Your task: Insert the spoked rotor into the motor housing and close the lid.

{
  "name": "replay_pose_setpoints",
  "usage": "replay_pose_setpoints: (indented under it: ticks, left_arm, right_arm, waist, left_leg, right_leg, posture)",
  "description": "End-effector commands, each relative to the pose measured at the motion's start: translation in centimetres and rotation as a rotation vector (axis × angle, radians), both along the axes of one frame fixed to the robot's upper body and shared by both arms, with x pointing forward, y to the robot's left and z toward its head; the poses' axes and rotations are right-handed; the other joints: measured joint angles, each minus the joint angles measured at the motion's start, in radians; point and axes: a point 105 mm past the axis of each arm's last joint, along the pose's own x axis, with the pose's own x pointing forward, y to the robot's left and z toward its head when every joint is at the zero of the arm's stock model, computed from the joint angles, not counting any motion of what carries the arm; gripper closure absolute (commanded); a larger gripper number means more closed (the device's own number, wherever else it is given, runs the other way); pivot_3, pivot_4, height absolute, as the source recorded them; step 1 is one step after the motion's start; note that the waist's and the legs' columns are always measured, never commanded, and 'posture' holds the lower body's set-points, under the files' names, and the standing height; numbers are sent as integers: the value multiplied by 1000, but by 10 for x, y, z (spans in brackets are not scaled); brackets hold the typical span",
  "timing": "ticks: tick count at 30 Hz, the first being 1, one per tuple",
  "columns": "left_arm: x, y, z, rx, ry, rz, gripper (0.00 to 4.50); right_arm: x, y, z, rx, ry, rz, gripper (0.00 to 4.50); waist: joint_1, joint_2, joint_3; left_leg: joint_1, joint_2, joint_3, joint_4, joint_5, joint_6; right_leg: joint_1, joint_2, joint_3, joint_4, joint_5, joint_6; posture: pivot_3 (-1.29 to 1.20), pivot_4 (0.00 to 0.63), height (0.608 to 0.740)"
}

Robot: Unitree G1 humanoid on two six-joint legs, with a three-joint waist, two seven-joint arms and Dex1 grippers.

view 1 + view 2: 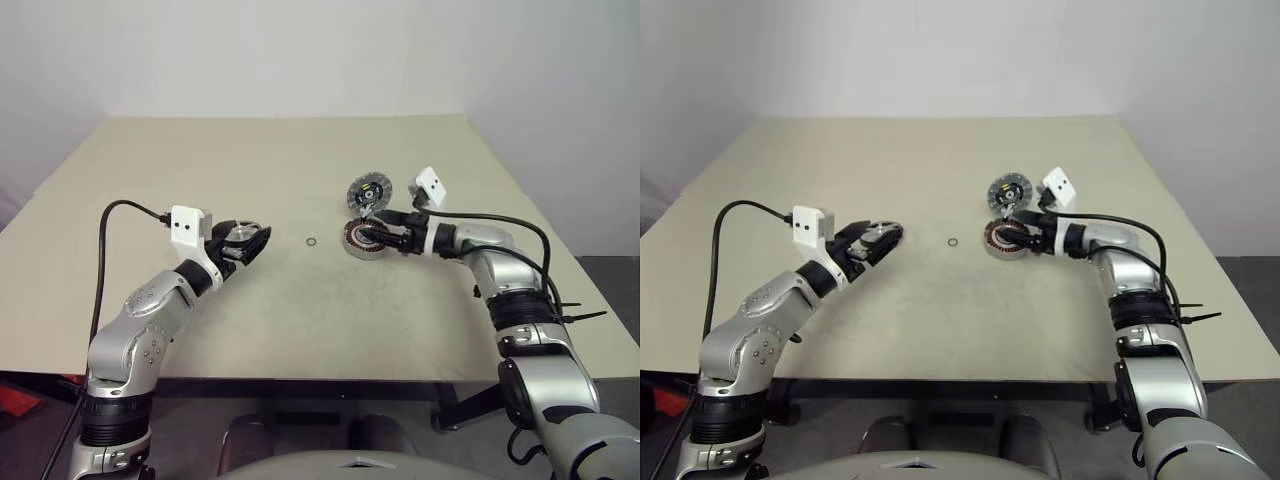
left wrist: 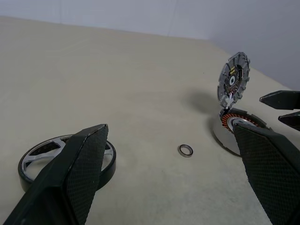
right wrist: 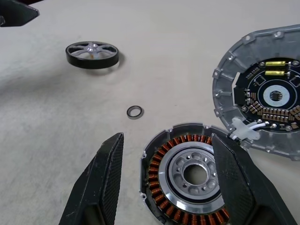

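Observation:
The spoked rotor (image 2: 68,159), dark-rimmed with silvery spokes, lies flat on the table just past one fingertip of my left gripper (image 1: 256,238). That gripper is open and holds nothing. The motor housing (image 3: 192,173) shows its copper windings around a silver hub. My right gripper (image 3: 167,137) is open, with its fingers above the housing. The lid (image 1: 368,191) stands tilted up behind the housing, circuit side showing, joined to it by white wires.
A tiny metal ring (image 1: 311,241) lies on the beige table (image 1: 300,330) between the rotor and the housing. A black cable loops from the left wrist. White walls stand behind the table's far edge.

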Motion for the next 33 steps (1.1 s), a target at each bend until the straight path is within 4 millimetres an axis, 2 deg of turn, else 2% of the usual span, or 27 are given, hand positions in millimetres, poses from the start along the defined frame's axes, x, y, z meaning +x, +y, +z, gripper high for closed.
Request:
replay_pose_setpoints:
  ticks: [1,6,11,16,23,30,33]
  left_arm:
    - [0,-1,12,4,-50,-7,0]
    - [0,-2,12,1,-50,-7,0]
    - [0,-2,11,0,-48,-6,0]
    - [2,-3,12,-4,-53,-5,0]
    - [2,-2,10,-8,-52,9,0]
    - [2,0,10,-12,-56,24,0]
    - [1,1,9,-14,-55,34,0]
  right_arm:
    - [1,4,16,14,-65,26,1190]
    - [0,3,15,1,-66,32,1190]
    - [-2,-4,4,-293,-159,121,1190]
    - [7,-10,6,-431,-211,161,1190]
    - [8,-18,14,-606,-236,319,1190]
    - [7,-25,14,-714,-232,424,1190]
    - [7,-17,5,-725,-217,461,1190]
  waist:
    - [0,0,0]
    - [0,0,0]
    - [0,0,0]
    - [-3,0,0]
    - [-2,0,0]
    - [-2,0,0]
    - [-3,0,0]
  left_leg:
    - [0,0,0,0,0,0]
    - [0,0,0,0,0,0]
    - [0,0,0,0,0,0]
    - [0,0,0,0,0,0]
    - [-1,0,0,1,-2,4]
    - [-1,0,0,1,-3,6]
    - [-1,0,0,2,-3,7]
  right_leg:
    - [0,0,0,0,0,0]
    - [0,0,0,0,0,0]
    - [0,0,0,0,0,0]
    - [0,0,0,0,0,0]
    - [0,0,0,0,0,0]
    - [0,0,0,0,0,0]
    - [0,0,0,0,0,0]
  posture:
    - [0,0,740]
    - [0,0,740]
    - [0,0,740]
    - [0,0,740]
    - [0,0,740]
    - [0,0,740]
    - [0,0,740]
